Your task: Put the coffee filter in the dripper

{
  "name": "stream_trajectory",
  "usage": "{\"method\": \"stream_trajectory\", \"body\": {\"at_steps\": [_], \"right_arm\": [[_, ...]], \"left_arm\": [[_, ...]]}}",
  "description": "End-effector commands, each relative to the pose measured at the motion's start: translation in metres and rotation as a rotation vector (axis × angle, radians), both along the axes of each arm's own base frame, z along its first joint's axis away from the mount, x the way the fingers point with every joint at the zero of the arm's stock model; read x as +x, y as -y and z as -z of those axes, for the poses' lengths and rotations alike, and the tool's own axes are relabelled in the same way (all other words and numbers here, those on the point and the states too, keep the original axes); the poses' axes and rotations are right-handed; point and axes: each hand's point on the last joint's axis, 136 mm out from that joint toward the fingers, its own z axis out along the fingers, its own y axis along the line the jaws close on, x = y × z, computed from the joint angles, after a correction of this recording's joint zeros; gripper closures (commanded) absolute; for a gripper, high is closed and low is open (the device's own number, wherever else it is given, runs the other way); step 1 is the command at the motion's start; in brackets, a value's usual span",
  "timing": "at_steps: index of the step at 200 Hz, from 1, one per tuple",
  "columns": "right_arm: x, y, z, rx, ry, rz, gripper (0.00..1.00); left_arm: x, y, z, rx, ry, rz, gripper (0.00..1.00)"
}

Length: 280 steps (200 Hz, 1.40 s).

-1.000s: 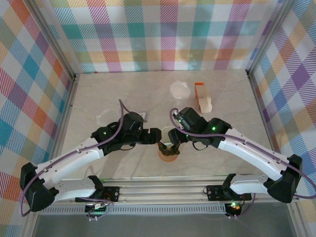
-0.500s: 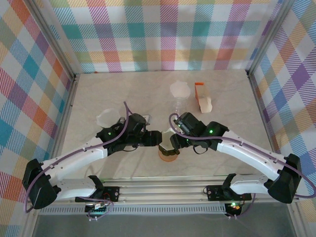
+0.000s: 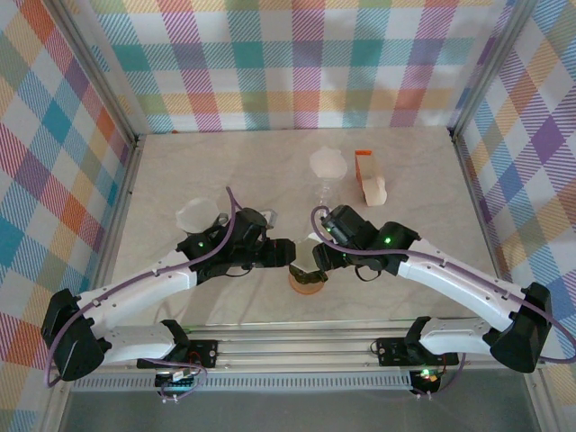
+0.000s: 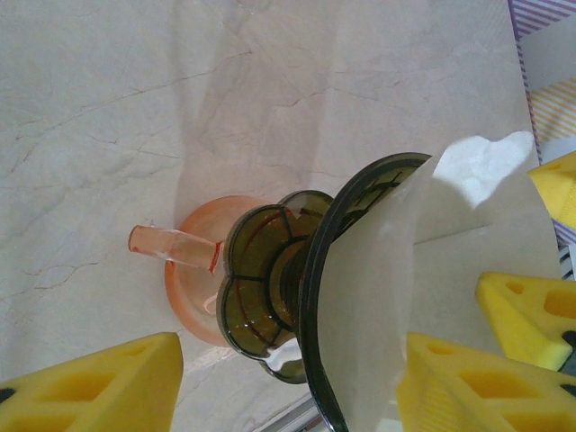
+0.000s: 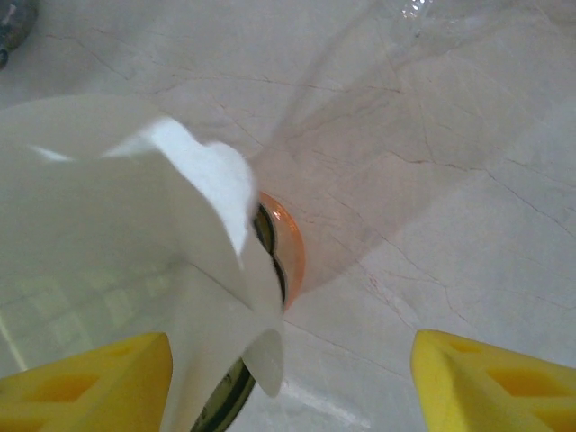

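While the paper filter (image 4: 423,297) sat loose in the dripper (image 4: 270,279) on the orange cup (image 4: 193,279), near-centre of the table (image 3: 180,171), one edge poked up; a jaw bump could've knocked it out or tipped the stack. My left gripper (image 4: 288,360) and right gripper (image 5: 292,346) flanked it, angled down, both spread, pinching nothing.

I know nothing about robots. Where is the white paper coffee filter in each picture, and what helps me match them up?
Top external: coffee filter, a small pale patch at centre, just beyond the orange cup.
Left wrist: filter, a big white sheet at right, at the dark dripper rim.
Right wrist: filter, white folds at left.
Shared landmark: the orange cup beneath.
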Motion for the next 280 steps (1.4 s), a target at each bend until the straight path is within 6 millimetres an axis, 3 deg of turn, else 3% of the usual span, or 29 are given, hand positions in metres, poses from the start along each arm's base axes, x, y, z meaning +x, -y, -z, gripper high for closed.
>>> {"method": "stream_trajectory", "body": {"at_steps": [1, 35, 74, 84, 135, 199, 227, 263, 280], "right_arm": [[0.001, 0.011, -0.008, -0.019, 0.02, 0.043, 0.3], [0.002, 0.006, -0.015, 0.006, 0.032, 0.026, 0.29], [0.012, -0.016, -0.061, 0.127, 0.106, -0.03, 0.25], [0.015, -0.022, -0.064, 0.145, 0.094, -0.041, 0.24], [0.023, -0.032, -0.029, 0.071, -0.017, -0.061, 0.23], [0.017, 0.008, -0.002, -0.03, -0.026, 0.018, 0.26], [0.019, 0.01, -0.007, -0.028, -0.012, 0.021, 0.26], [0.021, -0.015, -0.034, 0.072, 0.007, -0.059, 0.25], [0.021, -0.025, -0.034, 0.081, -0.025, -0.09, 0.24]], "left_arm": [[0.001, 0.0, 0.004, -0.004, -0.01, -0.003, 0.39], [0.001, -0.001, 0.005, -0.002, -0.008, -0.007, 0.4], [0.001, 0.0, 0.004, -0.007, -0.01, -0.005, 0.39], [0.002, 0.001, 0.005, -0.006, -0.01, -0.005, 0.39], [0.002, 0.002, 0.005, -0.009, -0.011, -0.003, 0.39], [0.001, 0.0, 0.005, -0.011, -0.012, -0.006, 0.39], [0.001, 0.0, 0.005, -0.014, -0.013, -0.007, 0.39], [0.001, 0.001, 0.0, -0.02, -0.005, -0.008, 0.39], [0.001, 0.0, 0.001, -0.017, -0.006, -0.01, 0.39]]}}
